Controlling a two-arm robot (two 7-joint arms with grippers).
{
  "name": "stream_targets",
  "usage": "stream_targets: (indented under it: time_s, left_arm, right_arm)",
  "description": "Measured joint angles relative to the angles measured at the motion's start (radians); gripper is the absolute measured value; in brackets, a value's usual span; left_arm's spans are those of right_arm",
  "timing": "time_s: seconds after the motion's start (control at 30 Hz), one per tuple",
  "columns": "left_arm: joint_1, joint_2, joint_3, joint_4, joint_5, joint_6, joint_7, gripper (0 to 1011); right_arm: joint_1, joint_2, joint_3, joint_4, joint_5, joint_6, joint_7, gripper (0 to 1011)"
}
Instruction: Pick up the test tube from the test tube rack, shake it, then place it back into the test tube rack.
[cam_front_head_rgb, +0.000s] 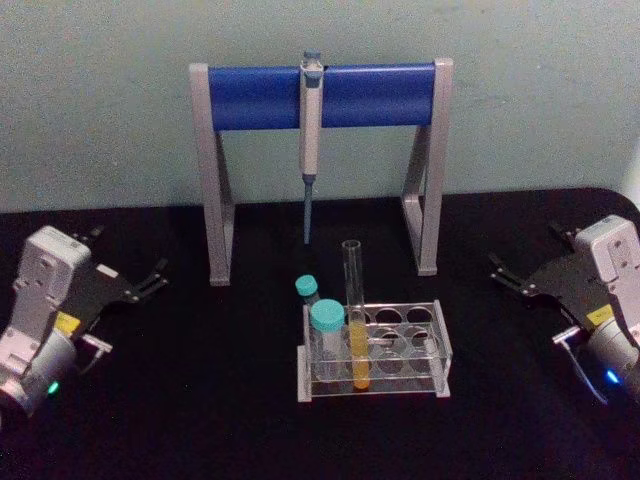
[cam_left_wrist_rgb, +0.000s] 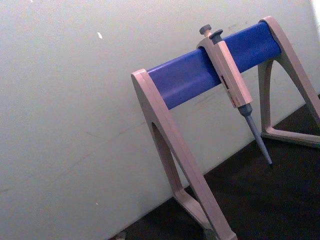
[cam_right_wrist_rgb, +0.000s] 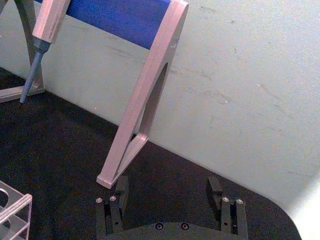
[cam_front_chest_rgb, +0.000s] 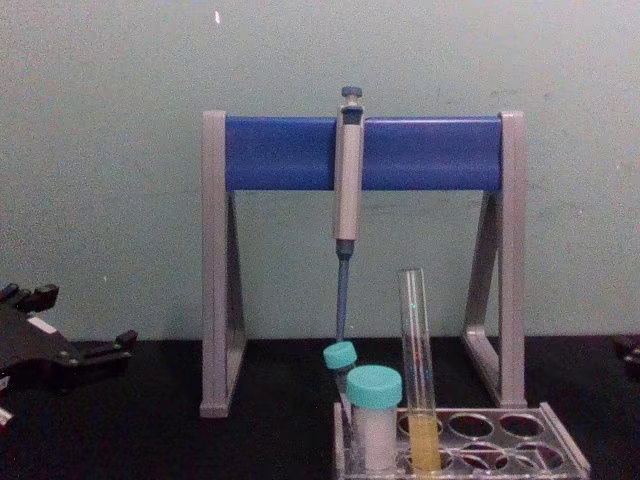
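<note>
Evidently pickup was pending: left gripper (cam_front_head_rgb: 148, 280) and right gripper (cam_front_head_rgb: 508, 275) stood wide open; the test tube (cam_front_head_rgb: 354, 310), in the test tube rack (cam_front_head_rgb: 443, 350) well inboard of both, required a reach.

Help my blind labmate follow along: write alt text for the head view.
A glass test tube of yellow-orange liquid stands upright in a clear rack on a black table, beside two teal-capped vials. Behind, a pipette hangs from a blue-barred stand; the left gripper and right gripper are open at either side.

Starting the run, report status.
Left gripper open, parked left. Right gripper open, parked right. Test tube upright in rack. Capped vials beside it, pipette hanging behind.
</note>
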Motion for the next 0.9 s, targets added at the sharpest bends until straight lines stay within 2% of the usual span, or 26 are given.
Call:
stream_targets:
  time_s: [0.9]
  left_arm:
    - [0.000, 0.000, 0.000, 0.000, 0.000, 0.000, 0.000, 1001]
  right_arm:
    - [0.000, 0.000, 0.000, 0.000, 0.000, 0.000, 0.000, 1000]
